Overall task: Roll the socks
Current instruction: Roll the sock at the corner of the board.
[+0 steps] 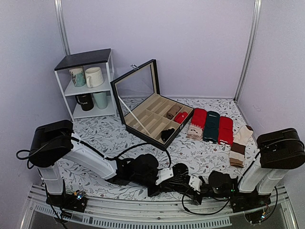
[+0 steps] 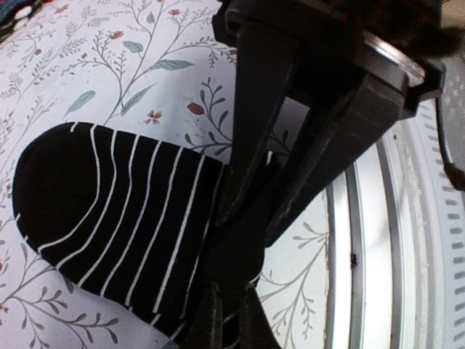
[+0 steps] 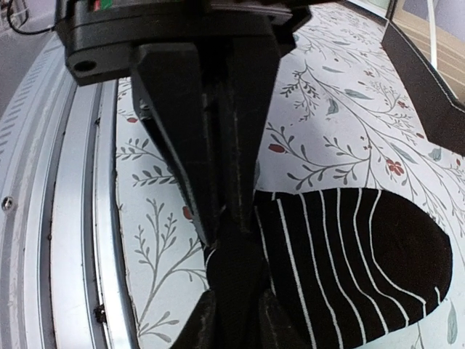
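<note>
**Both end effectors are at one black, white-striped sock at the near edge of the worktop.**

The striped sock (image 2: 109,203) lies flat on the floral worktop (image 2: 109,65), close to the metal rail (image 2: 363,240), near centre. The left end effector (image 2: 247,225) is clamped narrow on the sock's bunched end, and the right end effector (image 3: 227,222) is still closing on that same bunched fabric. The rounded toe spreads away from the fingers. Farther back sits an open compartment box (image 1: 152,112) with its lid up, holding a red rolled sock (image 1: 180,117) and a black one (image 1: 167,134). To its right flat socks lie side by side, among them a dark green pair (image 1: 211,126). A white shelf with mugs (image 1: 88,83) stands far left.
</note>
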You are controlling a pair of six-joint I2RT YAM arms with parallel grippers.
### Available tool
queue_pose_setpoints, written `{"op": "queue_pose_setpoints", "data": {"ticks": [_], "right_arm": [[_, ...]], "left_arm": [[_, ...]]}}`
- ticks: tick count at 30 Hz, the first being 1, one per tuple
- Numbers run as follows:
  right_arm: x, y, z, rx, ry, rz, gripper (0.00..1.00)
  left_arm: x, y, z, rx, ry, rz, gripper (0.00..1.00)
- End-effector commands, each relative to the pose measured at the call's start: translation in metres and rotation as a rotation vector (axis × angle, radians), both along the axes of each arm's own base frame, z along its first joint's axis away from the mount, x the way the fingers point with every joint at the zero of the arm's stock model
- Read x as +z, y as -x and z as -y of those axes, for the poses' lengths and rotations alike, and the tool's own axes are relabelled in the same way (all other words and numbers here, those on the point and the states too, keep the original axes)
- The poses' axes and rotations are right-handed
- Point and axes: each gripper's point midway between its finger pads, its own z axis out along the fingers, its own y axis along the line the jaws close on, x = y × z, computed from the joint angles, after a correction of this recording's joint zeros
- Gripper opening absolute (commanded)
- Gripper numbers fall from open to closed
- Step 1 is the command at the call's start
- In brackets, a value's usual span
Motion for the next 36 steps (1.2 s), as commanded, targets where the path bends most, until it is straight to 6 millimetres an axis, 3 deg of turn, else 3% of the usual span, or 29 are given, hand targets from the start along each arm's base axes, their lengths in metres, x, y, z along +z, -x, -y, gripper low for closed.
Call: {"op": "queue_pose_setpoints", "data": {"ticks": [1,5,7,9,14,18,23,26,29,36], "right_arm": [[-0.013,-0.005,0.005,-0.046,0.029,-0.055,0.14],[-0.023,-0.002,0.008,-0.053,0.041,-0.176,0.11],[-0.029,0.000,0.011,-0.067,0.045,-0.248,0.11],[-0.039,0.007,0.015,-0.072,0.053,-0.372,0.10],[-0.054,0.018,0.026,-0.119,0.077,-0.561,0.10],[-0.059,0.028,0.034,-0.157,0.095,-0.683,0.10],[-0.070,0.036,0.042,-0.216,0.151,-0.794,0.10],[-0.076,0.039,0.043,-0.233,0.186,-0.836,0.10],[-0.077,0.041,0.043,-0.237,0.204,-0.853,0.10],[-0.079,0.041,0.044,-0.245,0.223,-0.858,0.10]], "left_arm": [[-0.100,0.026,-0.097,0.014,-0.448,-0.127,0.00],[-0.098,0.019,-0.097,0.035,-0.441,-0.091,0.00],[-0.086,0.010,-0.093,0.061,-0.404,-0.038,0.00],[-0.052,-0.011,-0.077,0.104,-0.300,0.086,0.00],[0.020,-0.039,-0.050,0.138,-0.109,0.329,0.07],[0.053,-0.034,-0.041,0.057,-0.014,0.478,0.14],[0.060,-0.004,-0.039,-0.085,0.060,0.545,0.15],[0.055,0.012,-0.040,-0.156,0.084,0.542,0.25],[0.049,0.025,-0.038,-0.216,0.082,0.568,0.26],[0.049,0.030,-0.025,-0.280,0.097,0.641,0.29]]}}
